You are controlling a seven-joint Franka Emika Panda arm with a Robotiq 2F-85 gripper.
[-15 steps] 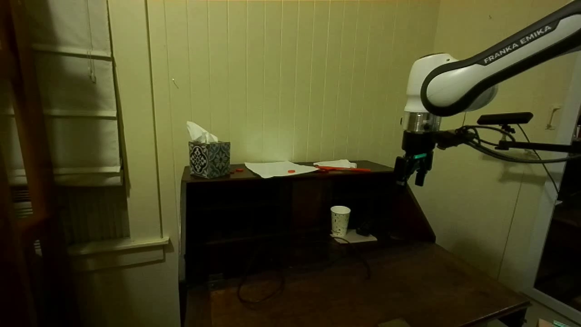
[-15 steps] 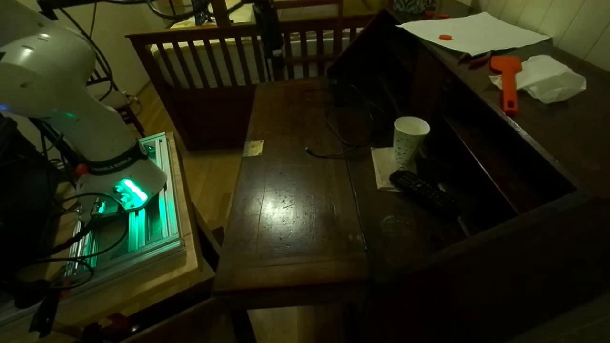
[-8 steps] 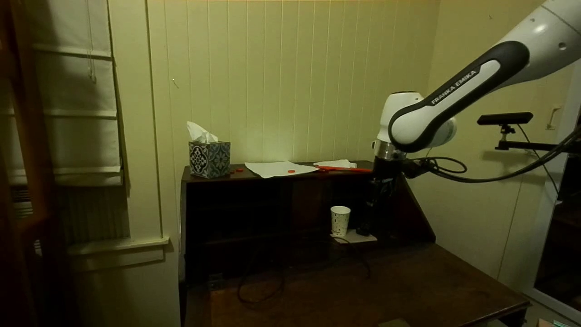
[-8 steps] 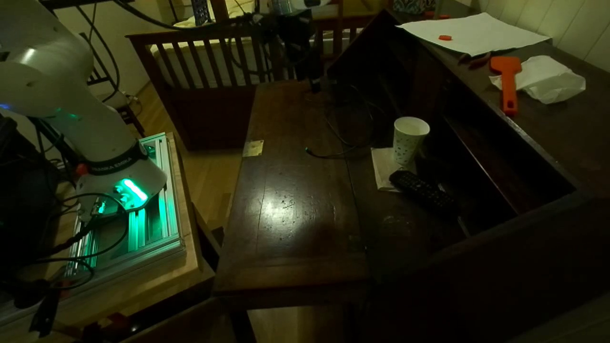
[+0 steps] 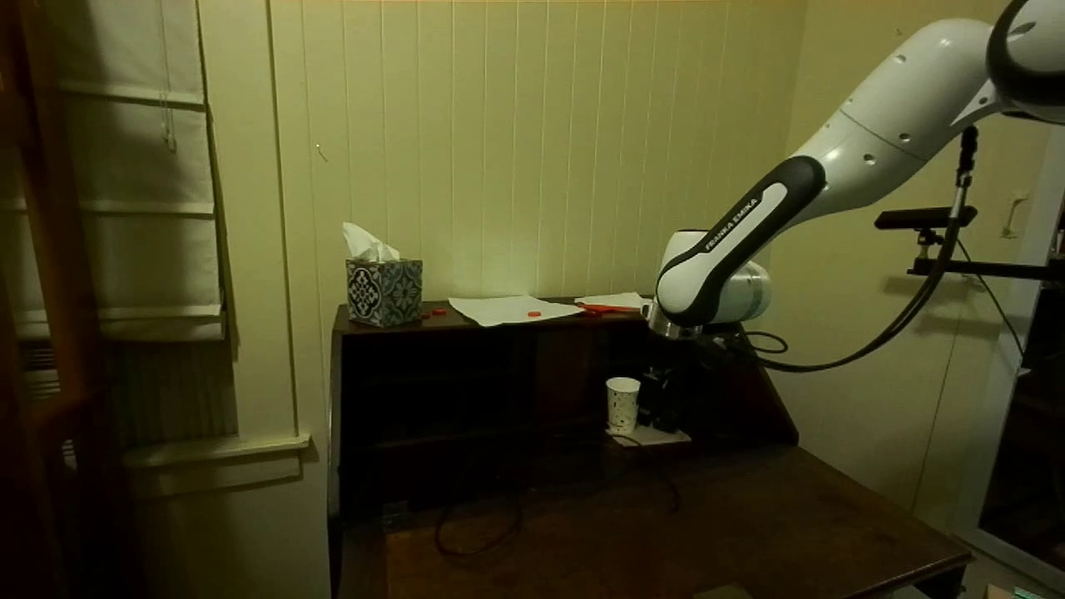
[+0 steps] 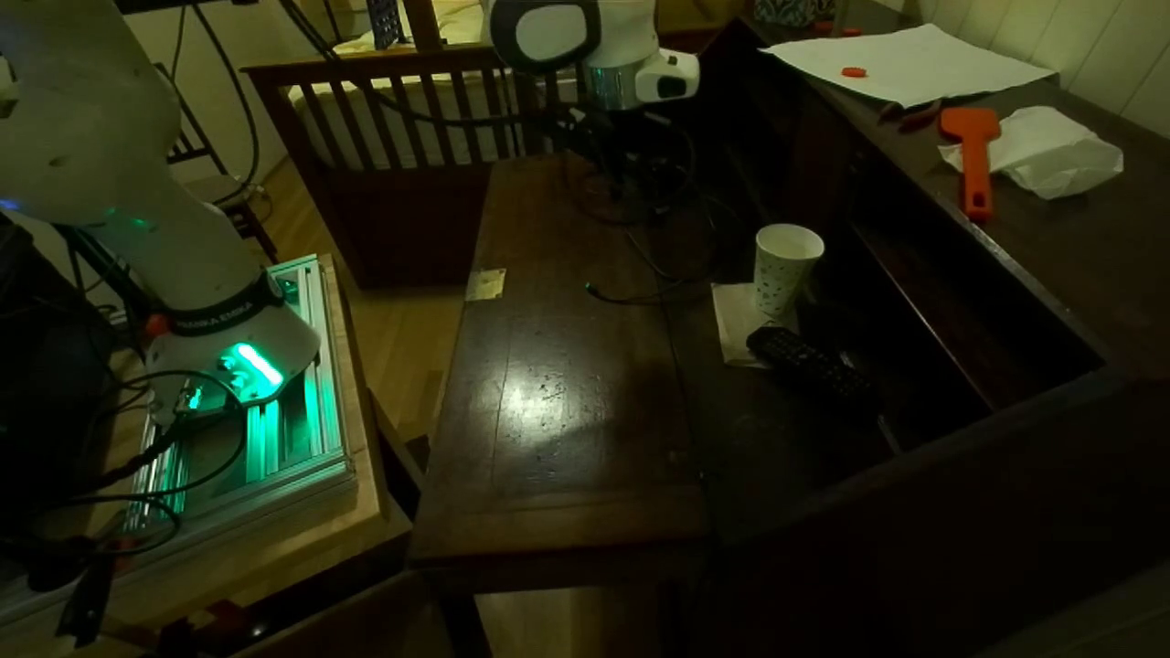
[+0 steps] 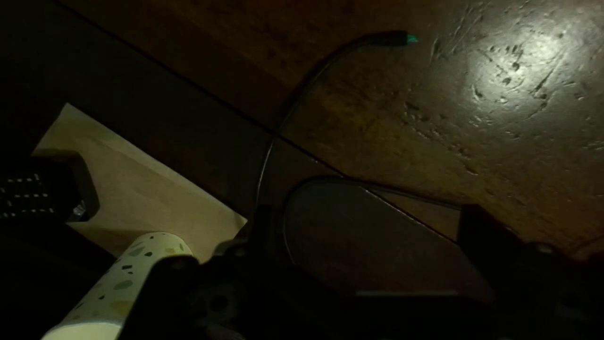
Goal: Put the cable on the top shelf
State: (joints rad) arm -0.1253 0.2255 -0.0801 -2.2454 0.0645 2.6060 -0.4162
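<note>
Cable [image 7: 267, 156] on the counter [image 6: 548, 475], hand [image 7: 364, 213] spread above (nothing pinched); grasp and top shelf [image 6: 1088, 260] placement seemingly remain.

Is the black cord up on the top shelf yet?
No, in an exterior view the cable lies in loose bends on the desk, lower than the top shelf.

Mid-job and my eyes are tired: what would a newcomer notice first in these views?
Probably the light glowing green on the arm's base in an exterior view, bright in a dim room. Next comes the orange tool on the top shelf. In the wrist view, the pale cup on tan paper stands out before the dark cable on the desk.
</note>
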